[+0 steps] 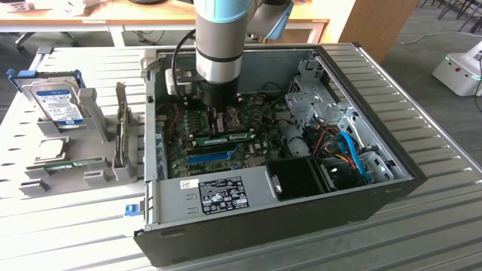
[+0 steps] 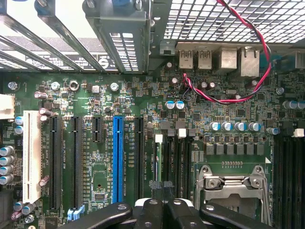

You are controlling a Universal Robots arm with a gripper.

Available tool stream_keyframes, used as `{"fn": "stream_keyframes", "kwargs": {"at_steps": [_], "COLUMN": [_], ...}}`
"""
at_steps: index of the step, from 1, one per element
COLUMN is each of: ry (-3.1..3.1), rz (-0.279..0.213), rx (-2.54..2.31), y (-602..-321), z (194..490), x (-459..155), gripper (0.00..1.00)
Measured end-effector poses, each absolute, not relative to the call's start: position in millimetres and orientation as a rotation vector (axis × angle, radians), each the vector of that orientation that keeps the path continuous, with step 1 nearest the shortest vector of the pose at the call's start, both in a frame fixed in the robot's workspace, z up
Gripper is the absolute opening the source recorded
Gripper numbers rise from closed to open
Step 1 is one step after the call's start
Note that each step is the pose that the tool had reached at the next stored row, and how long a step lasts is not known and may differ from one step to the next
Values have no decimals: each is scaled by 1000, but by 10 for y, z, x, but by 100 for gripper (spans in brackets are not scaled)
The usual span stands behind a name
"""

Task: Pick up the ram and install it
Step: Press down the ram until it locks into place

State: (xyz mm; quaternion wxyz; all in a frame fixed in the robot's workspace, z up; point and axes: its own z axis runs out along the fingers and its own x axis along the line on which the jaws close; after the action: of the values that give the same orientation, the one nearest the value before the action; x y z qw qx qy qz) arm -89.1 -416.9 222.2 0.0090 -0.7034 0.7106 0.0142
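Wrist view: the gripper [image 2: 164, 210] is seen with jaws closed, poised directly above the motherboard's [image 2: 143, 143] black memory slots [image 2: 176, 157].

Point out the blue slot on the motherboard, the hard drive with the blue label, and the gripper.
blue slot [image 2: 117, 160]: wrist view, middle of its length.
hard drive [image 1: 60, 104]: exterior view, on its blue label.
gripper [image 2: 164, 202]: wrist view, between the dark fingertips.
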Motion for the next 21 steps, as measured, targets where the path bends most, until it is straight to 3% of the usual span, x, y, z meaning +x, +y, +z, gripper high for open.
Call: {"fn": "stream_keyframes", "kwargs": {"at_steps": [21], "ry": [2220], "rz": [44], "rx": [-2197], "y": [-4169], "z": [2500], "x": [-891], "gripper": [11]}}
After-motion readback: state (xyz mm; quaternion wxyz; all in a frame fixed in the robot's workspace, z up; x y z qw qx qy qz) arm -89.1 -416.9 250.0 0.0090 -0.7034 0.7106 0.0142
